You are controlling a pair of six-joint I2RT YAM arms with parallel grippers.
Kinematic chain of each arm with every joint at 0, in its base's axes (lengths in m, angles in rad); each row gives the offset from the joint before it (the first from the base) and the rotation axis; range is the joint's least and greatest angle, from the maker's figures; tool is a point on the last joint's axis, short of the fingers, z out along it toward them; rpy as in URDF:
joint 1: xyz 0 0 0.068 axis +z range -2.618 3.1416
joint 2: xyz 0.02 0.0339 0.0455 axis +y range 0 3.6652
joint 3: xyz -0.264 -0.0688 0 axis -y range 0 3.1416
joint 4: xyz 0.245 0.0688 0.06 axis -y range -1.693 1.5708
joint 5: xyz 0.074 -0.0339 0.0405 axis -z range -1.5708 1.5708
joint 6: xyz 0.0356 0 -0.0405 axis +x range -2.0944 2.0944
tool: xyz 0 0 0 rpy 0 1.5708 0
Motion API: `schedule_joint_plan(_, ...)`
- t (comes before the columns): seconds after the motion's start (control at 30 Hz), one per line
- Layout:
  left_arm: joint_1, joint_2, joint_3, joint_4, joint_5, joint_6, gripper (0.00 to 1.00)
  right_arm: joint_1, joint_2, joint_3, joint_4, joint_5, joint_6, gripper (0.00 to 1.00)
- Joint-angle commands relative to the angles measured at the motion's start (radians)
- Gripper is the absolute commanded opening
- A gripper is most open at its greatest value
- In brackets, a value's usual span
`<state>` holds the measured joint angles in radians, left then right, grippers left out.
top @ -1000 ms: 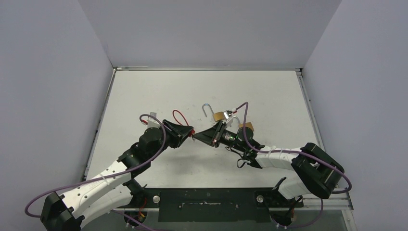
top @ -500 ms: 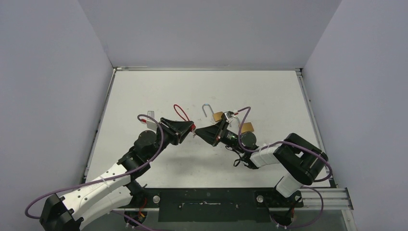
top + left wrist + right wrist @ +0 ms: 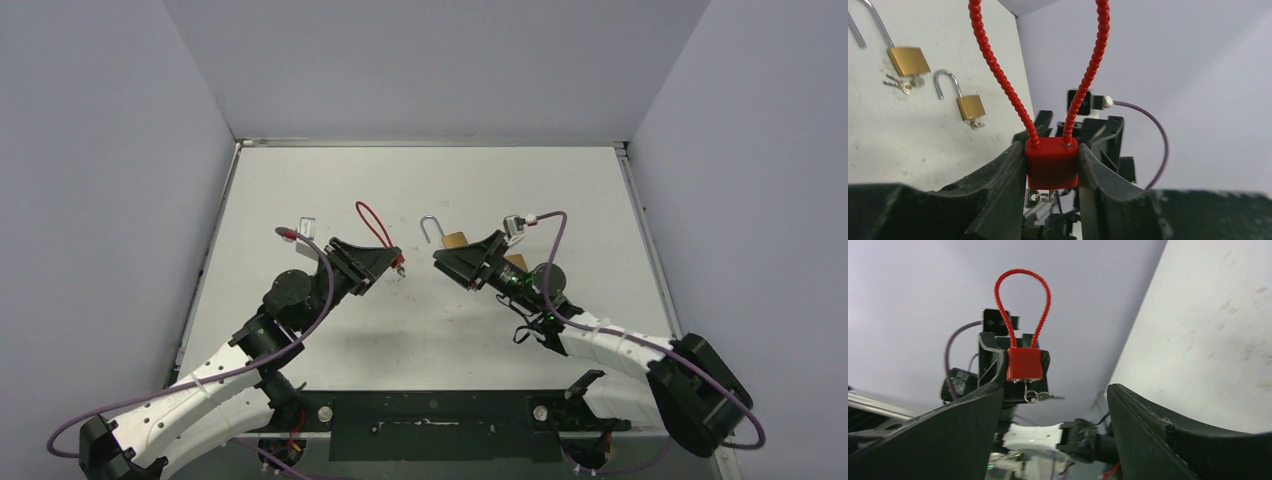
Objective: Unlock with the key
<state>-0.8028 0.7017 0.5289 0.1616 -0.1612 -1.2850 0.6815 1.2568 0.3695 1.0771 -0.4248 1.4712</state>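
Red padlock (image 3: 1052,162) pinched aloft, its key (image 3: 1050,397) dangling and not yet taken.

Left end effector (image 3: 1052,154) clamps the red body on both flanks, holding it off the tabletop (image 3: 560,190) with the cable loop pointing away. The right end effector (image 3: 1054,390) faces it, spread wide, empty and apart from it. The key hangs loose on a small ring under the lock, so it may swing or be caught askew. A closing grip could also take the ring and not the blade. Any twist may turn the smooth body inside the left pinch. Two brass padlocks (image 3: 909,60) lie open near the right arm, and a low approach could knock them.
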Motion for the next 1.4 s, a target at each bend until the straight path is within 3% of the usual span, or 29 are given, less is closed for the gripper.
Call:
schedule_joint_plan(0.0, -0.001, -0.003, 0.093, 0.054, -0.024, 0.359, 0.0, -0.074, -0.241, 0.072, -0.466, 0.01, -0.368, 0.79)
schedule_joint_plan(0.13, -0.004, 0.006, 0.068, 0.227, 0.149, 0.691, 0.0, -0.086, -0.378, 0.194, -0.747, 0.047, -0.6, 0.83)
schedule_joint_plan(0.23, -0.003, 0.0, 0.02, 0.379, 0.315, 0.904, 0.0, -0.088, -0.415, 0.247, -0.826, 0.066, -0.713, 0.85)
schedule_joint_plan(0.37, -0.004, -0.001, 0.029, 0.413, 0.466, 1.078, 0.0, -0.088, -0.409, 0.316, -0.831, 0.022, -0.793, 0.85)
schedule_joint_plan(0.53, -0.004, 0.008, 0.081, 0.375, 0.718, 1.236, 0.0, -0.086, -0.389, 0.382, -0.746, -0.167, -0.877, 0.84)
schedule_joint_plan(0.67, -0.003, 0.009, 0.101, 0.349, 0.792, 1.279, 0.0, -0.081, -0.385, 0.403, -0.683, -0.256, -0.907, 0.81)
schedule_joint_plan(0.8, -0.003, 0.018, 0.118, 0.33, 0.826, 1.314, 0.0, -0.064, -0.356, 0.409, -0.617, -0.371, -0.91, 0.78)
schedule_joint_plan(1.1, -0.003, 0.048, 0.136, 0.329, 0.851, 1.298, 0.0, 0.033, -0.317, 0.45, -0.628, -0.372, -0.982, 0.76)
schedule_joint_plan(1.2, -0.003, 0.041, 0.137, 0.33, 0.767, 1.259, 0.0, 0.044, -0.323, 0.458, -0.687, -0.33, -1.025, 0.69)
schedule_joint_plan(1.37, -0.003, 0.011, 0.136, 0.309, 0.517, 1.147, 0.0, 0.046, -0.353, 0.442, -0.748, -0.218, -1.047, 0.67)
